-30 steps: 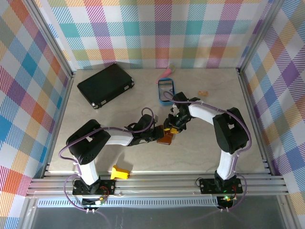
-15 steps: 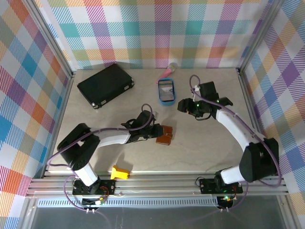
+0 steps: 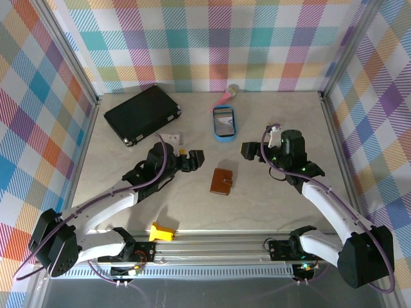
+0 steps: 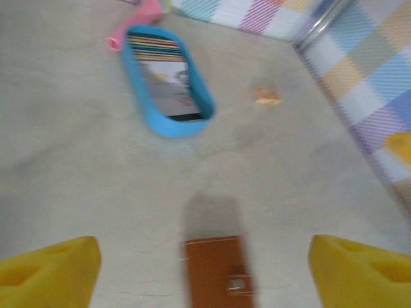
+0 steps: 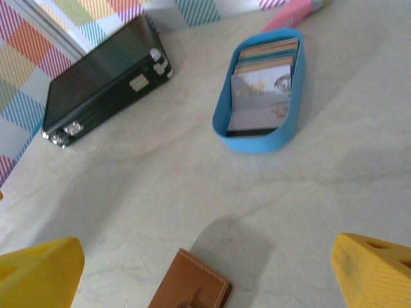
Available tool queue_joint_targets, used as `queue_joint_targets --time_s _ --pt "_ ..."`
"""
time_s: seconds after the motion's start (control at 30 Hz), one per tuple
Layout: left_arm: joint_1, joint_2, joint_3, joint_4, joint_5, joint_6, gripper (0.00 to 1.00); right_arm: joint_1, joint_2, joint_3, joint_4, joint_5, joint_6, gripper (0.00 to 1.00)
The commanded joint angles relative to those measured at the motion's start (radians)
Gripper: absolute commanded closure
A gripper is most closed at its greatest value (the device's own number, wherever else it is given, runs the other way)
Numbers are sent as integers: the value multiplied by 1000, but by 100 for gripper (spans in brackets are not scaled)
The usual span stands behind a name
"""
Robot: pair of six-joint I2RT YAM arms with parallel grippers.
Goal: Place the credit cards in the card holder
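Brown leather wallet [image 3: 223, 181]: it lies flat on the table [image 3: 270, 205], closed as far as I can tell, with its snap tab facing up. It sits between my two arms and touches neither.
Cards: I judge them tucked inside the wallet. With the flap down I cannot confirm it.
Left jaws: spread wide and holding nothing. They hang above the table to the left of the wallet. In my left wrist view the wallet sits low between the yellow tips.
Right jaws: spread wide too, and empty. They are to the right of the wallet and a little farther back, aimed toward it and the blue tray [image 3: 214, 126].
Other things: the tray holds printed slips of its own. The black case [image 3: 142, 114] sits at the far left. A small tan block [image 4: 266, 96] lies near the right wall. All of these are well apart from the wallet.
Step in hand: let-go and clearing off. The loading looks done, in my judgement.
Progress: at or very near the end.
Next move: nothing delicate. I would lift both arms clear without brushing the wallet. If a card edge proves to stick out, I would pin the wallet with one set of jaws and push the card home with the other.
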Motion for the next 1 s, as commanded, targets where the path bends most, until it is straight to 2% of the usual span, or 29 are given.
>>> queue_joint_targets --time_s 0.0,0.07,0.2,0.3,0.43,0.63,0.77,0.87,0.97 --pt "25 -56 -63 77 -145 132 0 -11 0 -19 131 54 -31 1" --pt "54 -83 -85 95 -197 175 0 -30 10 -42 182 73 -19 1" --pt "145 -94 -95 60 -237 234 0 -111 52 -108 323 34 16 1" --pt "213 -95 -114 54 -297 259 0 -163 84 -125 341 62 -10 1" --pt "308 -81 -163 77 -437 265 0 -222 124 -129 332 118 -86 1" --pt "417 -25 -264 239 -535 345 0 -355 185 -194 441 59 -100 1" --pt "480 32 -323 352 -481 370 0 -388 211 -226 499 65 -164 1" --pt "537 68 -346 406 -351 333 0 -389 240 -243 549 49 -218 1" --pt "559 120 -380 562 -236 363 0 -388 269 -272 609 39 -243 3"
